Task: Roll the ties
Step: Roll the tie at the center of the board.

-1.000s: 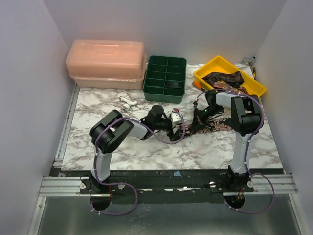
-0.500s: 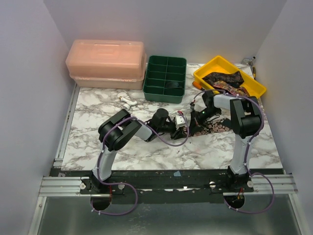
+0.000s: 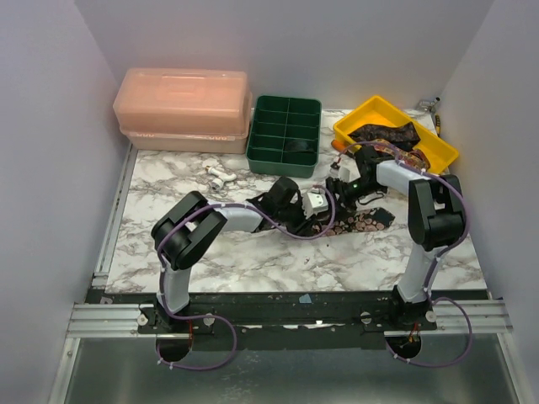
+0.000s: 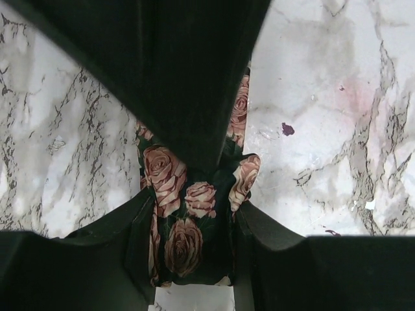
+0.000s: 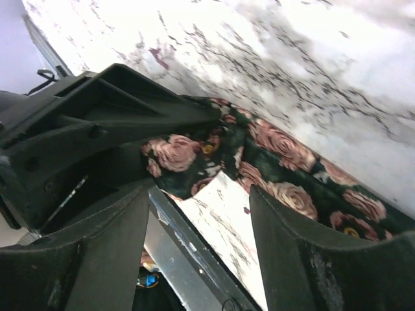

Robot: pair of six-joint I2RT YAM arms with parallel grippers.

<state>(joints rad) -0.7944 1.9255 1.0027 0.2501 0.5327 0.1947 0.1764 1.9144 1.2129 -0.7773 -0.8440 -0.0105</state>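
A dark tie (image 3: 364, 220) with pink roses lies flat on the marble table right of centre, its left end rolled up. My left gripper (image 3: 316, 205) is shut on that rolled end. In the left wrist view the rose fabric of the tie (image 4: 185, 194) fills the gap between both fingers of the left gripper (image 4: 191, 243). My right gripper (image 3: 340, 187) hovers just behind the roll, open. In the right wrist view the right gripper (image 5: 201, 227) has only bare table between its fingers, the tie (image 5: 285, 191) runs past them, and the left gripper's black finger (image 5: 117, 116) pins the roll.
More ties (image 3: 389, 135) lie in the yellow bin (image 3: 376, 105) at the back right. A green compartment tray (image 3: 284, 171) stands at the back centre and a pink lidded box (image 3: 184, 105) at the back left. Small white plastic pieces (image 3: 219, 176) lie in front of the box.
My left gripper closed on the tie's rolled end. My right gripper opened, let go of the tie and drew back a little toward the yellow bin.
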